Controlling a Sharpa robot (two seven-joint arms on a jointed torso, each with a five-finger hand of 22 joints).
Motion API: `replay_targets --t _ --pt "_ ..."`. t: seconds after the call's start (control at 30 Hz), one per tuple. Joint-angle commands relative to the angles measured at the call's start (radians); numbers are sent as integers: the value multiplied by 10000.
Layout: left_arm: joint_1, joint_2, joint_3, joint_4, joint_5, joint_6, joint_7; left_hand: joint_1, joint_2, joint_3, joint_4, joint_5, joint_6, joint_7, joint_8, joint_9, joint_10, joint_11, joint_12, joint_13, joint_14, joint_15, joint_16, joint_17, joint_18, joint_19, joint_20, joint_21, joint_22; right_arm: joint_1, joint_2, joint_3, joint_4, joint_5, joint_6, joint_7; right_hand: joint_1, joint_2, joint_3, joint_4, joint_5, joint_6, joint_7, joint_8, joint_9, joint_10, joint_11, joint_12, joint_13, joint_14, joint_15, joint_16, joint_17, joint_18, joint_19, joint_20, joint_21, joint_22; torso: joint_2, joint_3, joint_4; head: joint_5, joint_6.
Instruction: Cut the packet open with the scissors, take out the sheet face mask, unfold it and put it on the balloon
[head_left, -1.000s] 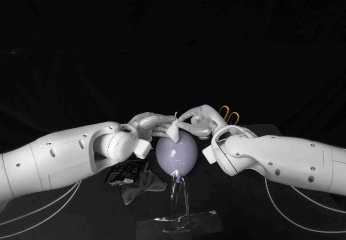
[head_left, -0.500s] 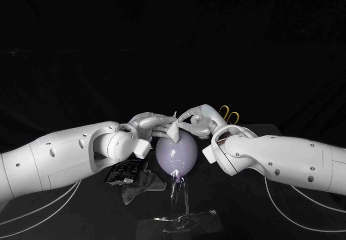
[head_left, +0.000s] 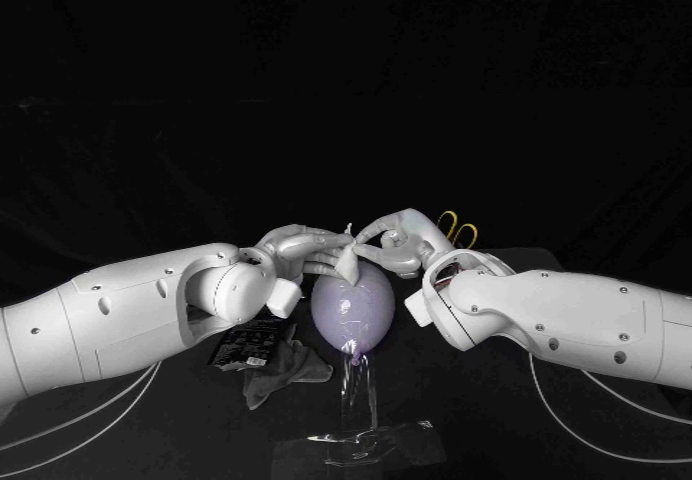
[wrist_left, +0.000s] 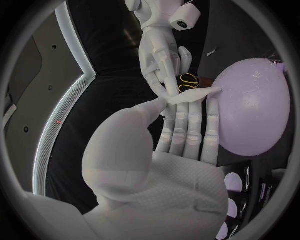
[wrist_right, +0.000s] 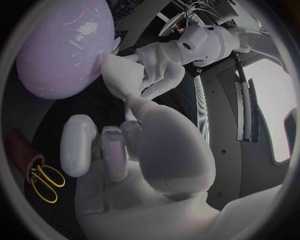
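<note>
Hardly anything is shifting since a second ago: both hands are staying locked at the top of the balloon (head_left: 353, 308), with the sheet mask (head_left: 346, 262) between them as before.

Nearest the table's (head_left: 577, 440) front edge, a clear stand (head_left: 361, 440) is holding the balloon upright, knot down, on its thin stem. Just behind and toward the left edge, a crumpled grey sheet (head_left: 286, 368) is lying against the black packet (head_left: 248, 345), which is resting flat and partly under the left arm.

Further back, the pale violet balloon is standing between the two forearms. At its crown the left hand (head_left: 296, 248) is pinching the white mask between thumb and fingers; the left wrist view is showing the mask (wrist_left: 190, 96) as a narrow strip stretching from that thumb onto the balloon (wrist_left: 253, 112). The right hand (head_left: 397, 243) is closing its fingertips on the mask's upper corner from the other side, its remaining fingers curling in.

Farthest back, behind the right hand, the yellow-handled scissors (head_left: 459, 228) are standing in a brown holder toward the table's far edge, well apart from the packet.
</note>
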Motion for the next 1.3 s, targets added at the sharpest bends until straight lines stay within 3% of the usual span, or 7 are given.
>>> replay_targets --t 0.03,0.27,0.63,1.13,1.3 --pt "12 23 13 25 -71 265 85 47 -61 -153 51 19 -27 87 -65 -45 -102 25 51 -21 -91 -9 73 -1 176 107 -16 -101 -49 1 12 6 9 -174 213 -12 -52 -22 72 4 23 92 -2 75 18 344 -229 68 1199 1023 -72 39 2627 27 20 -59 33 1910 -2 0 1 -5 -3" --pt "12 28 13 31 -255 350 33 -47 -454 -514 165 19 -147 174 -187 -152 -224 93 32 -50 -206 39 82 -18 163 119 6 -273 -176 1 14 6 2 -204 227 -30 -71 -27 107 -14 23 87 -5 97 32 347 -232 69 1202 1023 -75 39 2627 30 15 -63 21 1906 -1 -2 2 -3 -7" --pt "11 27 13 18 -464 305 -38 240 -603 -746 194 20 -226 260 -276 -262 -339 142 66 -66 -332 82 144 -25 166 177 34 -490 -343 1 -18 6 39 -209 188 -5 -88 -33 138 -31 23 82 -7 117 43 349 -235 68 1203 1023 -78 39 2627 27 19 -66 31 1909 1 0 2 -17 -9" --pt "11 41 13 0 -681 254 -96 812 -407 -741 134 23 -174 264 -264 -343 -385 132 174 -66 -418 87 259 -25 172 301 34 -665 -490 1 -30 6 59 -104 234 -25 -124 -42 200 -62 23 70 -10 152 65 366 -239 91 1225 1023 -82 39 2627 27 20 -72 35 1909 -3 -2 2 -26 -18" --pt "11 47 13 -4 -713 242 -46 1096 -183 -638 88 23 -50 224 -221 -371 -330 92 237 -67 -410 67 308 -34 178 379 9 -695 -524 1 -11 6 39 -41 273 -49 -124 -42 200 -62 23 70 -10 152 65 366 -239 91 1225 1023 -82 39 2627 27 20 -72 35 1909 3 -1 5 -17 -20"
